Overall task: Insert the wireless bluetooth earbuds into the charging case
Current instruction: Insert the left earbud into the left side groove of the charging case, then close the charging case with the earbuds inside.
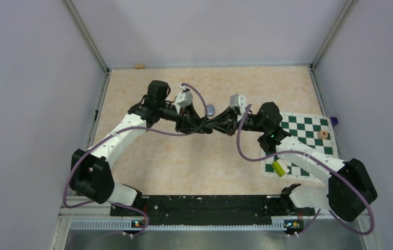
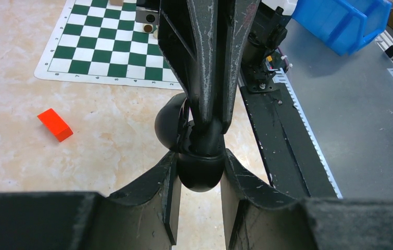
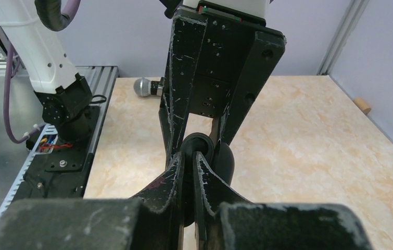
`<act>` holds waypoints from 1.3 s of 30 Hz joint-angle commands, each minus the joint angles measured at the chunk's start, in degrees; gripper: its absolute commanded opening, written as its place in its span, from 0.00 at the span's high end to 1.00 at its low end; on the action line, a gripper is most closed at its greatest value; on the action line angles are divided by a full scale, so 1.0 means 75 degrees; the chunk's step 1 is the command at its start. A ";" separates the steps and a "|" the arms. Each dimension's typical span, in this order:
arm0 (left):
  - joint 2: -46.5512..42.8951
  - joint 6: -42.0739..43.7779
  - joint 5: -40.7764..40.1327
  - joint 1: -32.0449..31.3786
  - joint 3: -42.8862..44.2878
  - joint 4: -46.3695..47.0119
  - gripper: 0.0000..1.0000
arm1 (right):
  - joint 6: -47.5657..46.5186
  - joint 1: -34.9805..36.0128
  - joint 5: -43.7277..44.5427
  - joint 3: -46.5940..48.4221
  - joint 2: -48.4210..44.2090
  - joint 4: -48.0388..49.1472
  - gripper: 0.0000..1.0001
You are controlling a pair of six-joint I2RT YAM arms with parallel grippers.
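Note:
Both grippers meet above the middle of the table on one black charging case. My left gripper is shut on its rounded body. My right gripper is nearly closed at the opening of the case's body; the open lid shows beside it. In the top view the left gripper and right gripper touch tips, and the case is hidden between them. No earbuds show in any view. I cannot tell whether any sit inside the case.
A small lilac-grey rounded thing lies just behind the grippers. A red block lies on the table. A chessboard mat at the right carries a yellow-green block and a wooden piece. A blue bin stands off the table.

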 commanded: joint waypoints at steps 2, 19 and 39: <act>-0.0017 0.0108 0.0353 -0.0092 0.0007 0.0151 1.00 | -0.0219 0.0129 0.0095 0.0043 0.0063 -0.0041 0.92; -0.0007 0.0214 0.0285 -0.0102 0.0011 0.0054 1.00 | -0.0134 -0.0066 -0.0183 0.0326 -0.0503 -0.0253 0.74; -0.0042 0.0329 0.0230 -0.0104 0.0053 -0.0059 1.00 | -0.0590 -0.0475 0.0387 0.0271 -0.0856 -0.0555 0.45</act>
